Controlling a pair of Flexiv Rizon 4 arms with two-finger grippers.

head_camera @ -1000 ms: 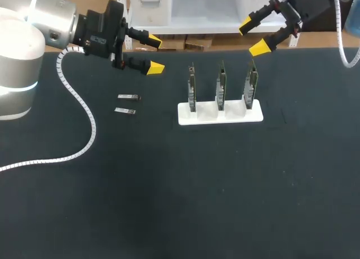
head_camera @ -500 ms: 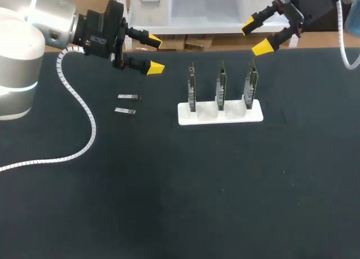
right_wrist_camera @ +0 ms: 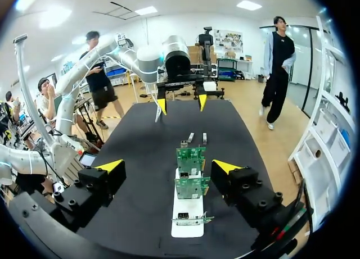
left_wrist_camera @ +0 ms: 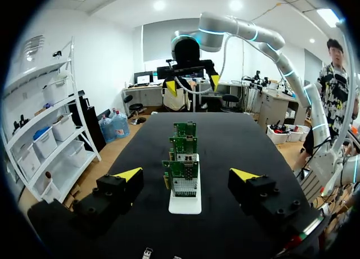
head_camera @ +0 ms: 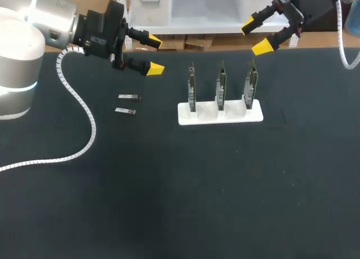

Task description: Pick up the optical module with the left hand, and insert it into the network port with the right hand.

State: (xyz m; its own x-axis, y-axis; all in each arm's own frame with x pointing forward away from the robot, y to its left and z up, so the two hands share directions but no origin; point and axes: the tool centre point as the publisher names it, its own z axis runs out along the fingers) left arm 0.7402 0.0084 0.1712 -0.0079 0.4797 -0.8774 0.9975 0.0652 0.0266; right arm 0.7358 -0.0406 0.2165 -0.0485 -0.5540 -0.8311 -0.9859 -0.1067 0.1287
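So in the head view, the left tool (head_camera: 153,55) is seen hovering over the back left part of the dark surface (head_camera: 197,186), fingers spread wide apart and nothing held. The two little modules (head_camera: 129,96) are found lying flat on the surface just below it, side by side, one a bit nearer the camera than the other, both untouched. Off to their right a white stand (head_camera: 220,114) is parked, with three green boards (head_camera: 221,87) stuck upright in it in a row. The right tool (head_camera: 253,37) is hung above the back edge behind the rightmost board, also wide apart and empty. A white coiled cable (head_camera: 84,124) is draped across the left side. In the left wrist view, the stand (left_wrist_camera: 185,203) and boards (left_wrist_camera: 181,177) are lined up straight ahead between the open yellow tips, the modules (left_wrist_camera: 147,251) are barely caught right under the tool, and the right tool (left_wrist_camera: 193,83) is spotted at the far end. In the right wrist view, the same row of boards (right_wrist_camera: 190,186) is seen from the other end, the modules (right_wrist_camera: 191,137) are laid just past it, and the left tool (right_wrist_camera: 181,104) is seen open beyond them.
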